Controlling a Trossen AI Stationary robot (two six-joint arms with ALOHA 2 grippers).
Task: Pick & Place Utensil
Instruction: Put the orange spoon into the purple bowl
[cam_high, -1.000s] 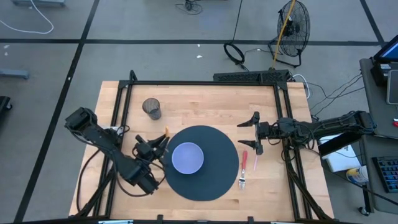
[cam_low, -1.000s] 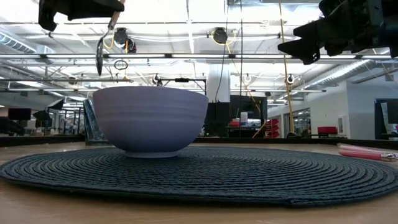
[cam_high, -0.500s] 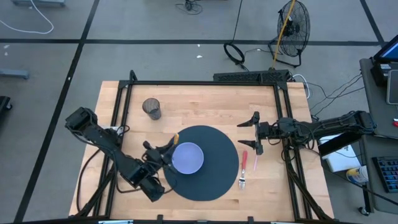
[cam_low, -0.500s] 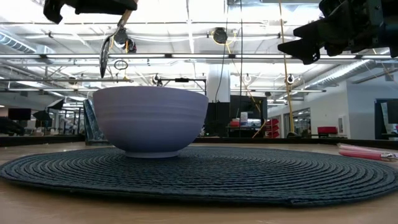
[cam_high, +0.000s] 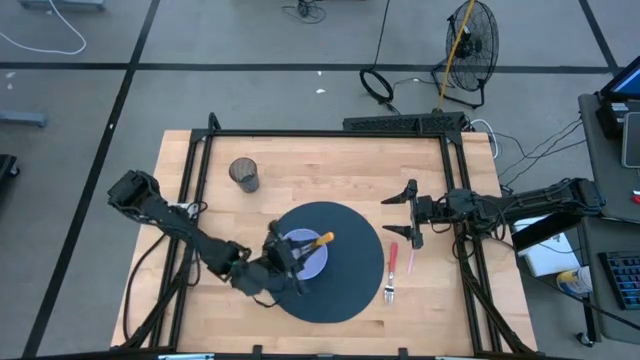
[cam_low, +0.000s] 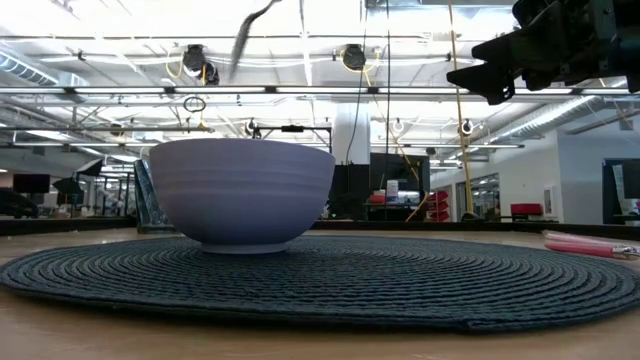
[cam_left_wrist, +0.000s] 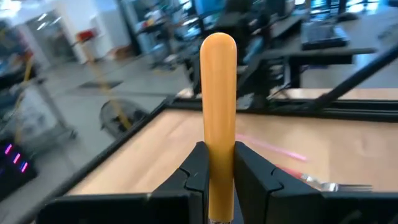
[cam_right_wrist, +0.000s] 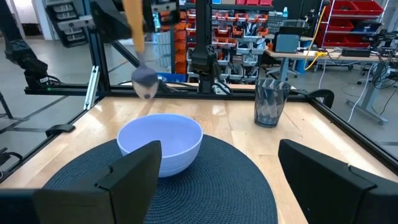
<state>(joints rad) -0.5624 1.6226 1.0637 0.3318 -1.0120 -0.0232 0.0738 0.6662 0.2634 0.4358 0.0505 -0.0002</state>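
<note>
My left gripper (cam_high: 296, 250) hovers over the lavender bowl (cam_high: 306, 254), shut on a spoon with an orange handle (cam_high: 320, 239). The bowl stands on a round dark mat (cam_high: 350, 290). The low view shows the spoon's metal part (cam_low: 245, 35) slanting high above the bowl (cam_low: 240, 195). In the right wrist view its head (cam_right_wrist: 146, 84) shows blurred beyond the bowl (cam_right_wrist: 160, 140). My right gripper (cam_high: 412, 214) waits open at the mat's far right, nothing between its fingers. My left gripper pinches the spoon's orange handle (cam_left_wrist: 217, 168) between its two fingers (cam_left_wrist: 194, 177). The fingers come nearly level from the table's left. The handle's rounded free end (cam_left_wrist: 218, 46) sticks out past the fingertips toward the right. The spoon is lifted clear above the bowl.
A dark mesh cup (cam_high: 244, 173) stands at the far left of the table. A red-handled fork and a thin pink utensil lie right of the mat. A black frame (cam_high: 330, 135) rims the table.
My left gripper has gone toward the table's right edge and upward, from left of the bowl to over it, rolling its wrist. The spoon, which hung head down beside the bowl, now slants higher, with its orange handle pointing right across the bowl.
</note>
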